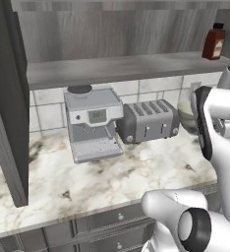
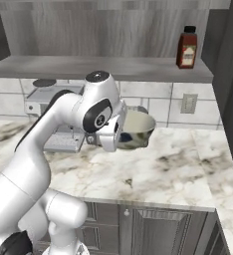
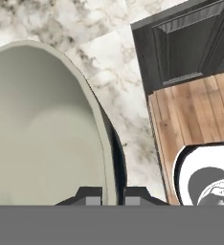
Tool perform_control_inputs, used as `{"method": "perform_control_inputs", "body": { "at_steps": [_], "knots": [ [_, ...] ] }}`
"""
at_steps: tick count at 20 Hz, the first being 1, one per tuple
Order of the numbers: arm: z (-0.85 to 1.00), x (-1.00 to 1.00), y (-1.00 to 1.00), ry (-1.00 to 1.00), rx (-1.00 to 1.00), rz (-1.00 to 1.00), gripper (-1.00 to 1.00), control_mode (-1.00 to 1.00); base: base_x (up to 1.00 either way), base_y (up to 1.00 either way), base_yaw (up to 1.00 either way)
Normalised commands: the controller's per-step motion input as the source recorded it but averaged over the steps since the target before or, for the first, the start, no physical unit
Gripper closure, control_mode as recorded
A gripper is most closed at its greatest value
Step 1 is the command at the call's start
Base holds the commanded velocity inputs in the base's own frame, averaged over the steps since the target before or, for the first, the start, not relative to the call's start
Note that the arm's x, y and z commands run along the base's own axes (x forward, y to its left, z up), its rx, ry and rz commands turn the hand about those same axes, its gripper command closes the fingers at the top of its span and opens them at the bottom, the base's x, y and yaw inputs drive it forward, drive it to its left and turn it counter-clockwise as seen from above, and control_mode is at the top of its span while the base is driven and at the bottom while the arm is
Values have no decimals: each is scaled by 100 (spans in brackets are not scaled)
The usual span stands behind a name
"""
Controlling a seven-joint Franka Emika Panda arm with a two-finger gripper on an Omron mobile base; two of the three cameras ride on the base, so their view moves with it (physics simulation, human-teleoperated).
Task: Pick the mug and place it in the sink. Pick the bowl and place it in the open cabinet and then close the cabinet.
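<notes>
Above the marble counter (image 2: pixel 188 169), the gripper (image 3: pixel 113 195) pinches the bowl (image 2: pixel 137 128) by its rim, the open cabinet (image 2: pixel 113 67) shelf higher up behind it.

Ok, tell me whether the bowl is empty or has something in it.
Empty. The hand view looks into the bowl and shows only its plain pale inside; the end effector pinches its rim.

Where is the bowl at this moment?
The bowl is held by its rim in the shut tool, lifted above the marble counter. In the right base view it hangs below the open cabinet shelf, left of the red-brown bottle.
</notes>
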Motion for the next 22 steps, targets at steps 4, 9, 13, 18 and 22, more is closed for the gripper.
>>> {"method": "perform_control_inputs", "body": {
  "at_steps": [4, 9, 13, 18, 22],
  "knots": [
    [37, -29, 0, -22, 0, 1, 100, -100, 0, 0, 0],
    [36, -6, 15, -11, 0, 2, 100, -100, 0, 0, 0],
    [39, 0, 17, -2, 0, 5, 100, -100, 0, 0, 0],
    [49, 0, 8, 0, -2, 4, 100, -100, 0, 0, 0],
    [40, 0, 0, 0, 0, 5, 100, -100, 0, 0, 0]
  ]
}}
